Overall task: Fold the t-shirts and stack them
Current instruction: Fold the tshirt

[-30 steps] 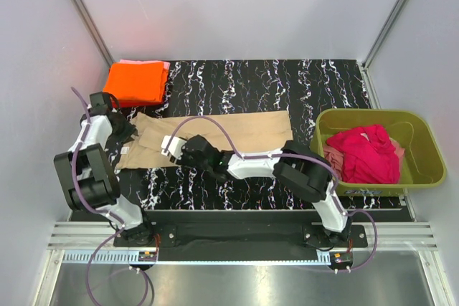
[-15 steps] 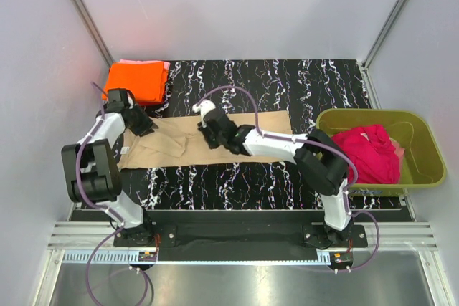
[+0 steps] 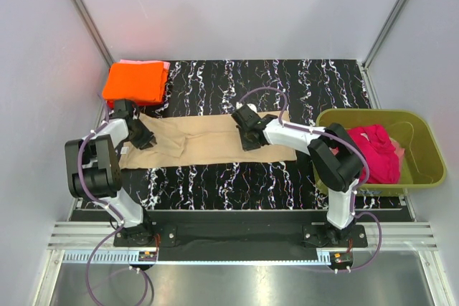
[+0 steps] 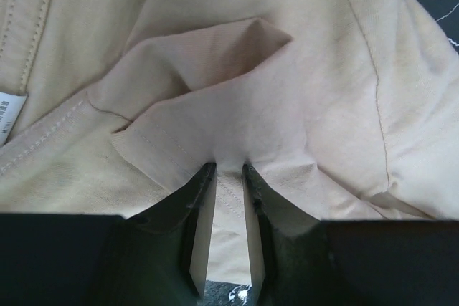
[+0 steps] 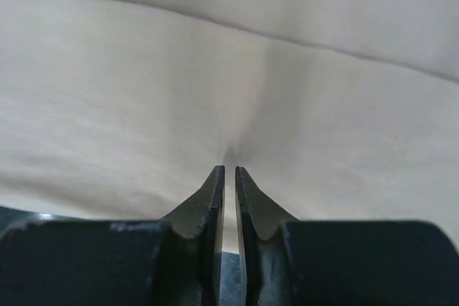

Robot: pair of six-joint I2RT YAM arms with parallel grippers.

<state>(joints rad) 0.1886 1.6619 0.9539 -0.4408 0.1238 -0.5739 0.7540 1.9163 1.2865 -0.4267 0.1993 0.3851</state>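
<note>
Item: the tan shirt (image 3: 204,140) lies mostly flat on the table (image 3: 301,84) as a long band across the middle of the top view, left of centre to just short of the tub (image 3: 424,150).

Other stock: the orange shirt (image 3: 135,81) sits folded at upper left, with a pink shirt (image 3: 167,67) edge showing beneath it. The magenta shirt (image 3: 374,154) is heaped, unfolded, in the tub at right.

Left claw (image 3: 141,137): slightly open over the band's left end. Its wrist view (image 4: 229,170) shows a stitched hem beneath the parted fingers, with cloth puckered above.

Right claw (image 3: 249,137): shut, over the tan shirt right of centre. Its wrist view (image 5: 229,170) shows the jaws nearly together with a crease running from the tips. How many layers lie under it cannot be told; that view is soft.

Change noted: a second ago the right claw was low on the left-centre of the cloth. It has since travelled rightward along the band, while the left claw has come in from the left edge. The band reads about as long as before, still rumpled at its left.

Assessment: this looks like smoothing the lengthwise fold, so crosswise folds and stacking remain, and the magenta shirt is untouched.

Markings: a white label (image 4: 6,116) at the left edge of the left wrist view carries print too small to read. No brand seen.
</note>
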